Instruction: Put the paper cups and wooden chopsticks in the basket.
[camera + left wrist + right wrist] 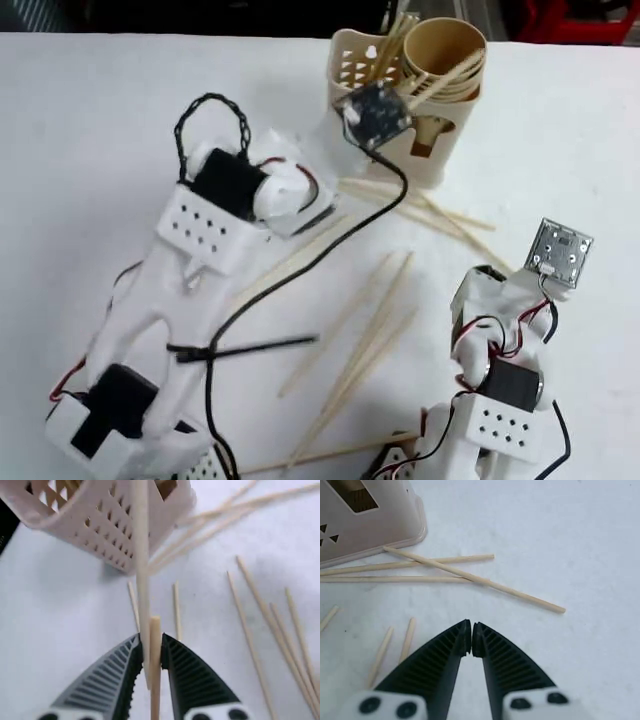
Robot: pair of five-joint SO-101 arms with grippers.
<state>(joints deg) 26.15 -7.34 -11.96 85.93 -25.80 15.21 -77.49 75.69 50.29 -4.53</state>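
Left pincer (151, 641) clamps chopsticks (143, 570) just beside the basket (95, 525); right pincer (471, 632) sits pinched together, empty, near the basket

Cream basket (352, 72), its walls dotted with small cut-out holes; tan paper cups (445, 50); pale blond wooden chopsticks (375, 330) against a plain white table (90, 120). On the left gripper (151, 647) and the right gripper (471, 639), charcoal fingers (435, 665), finely ribbed. White arms (200, 230), black motors (225, 185), thin red wires (510, 335).
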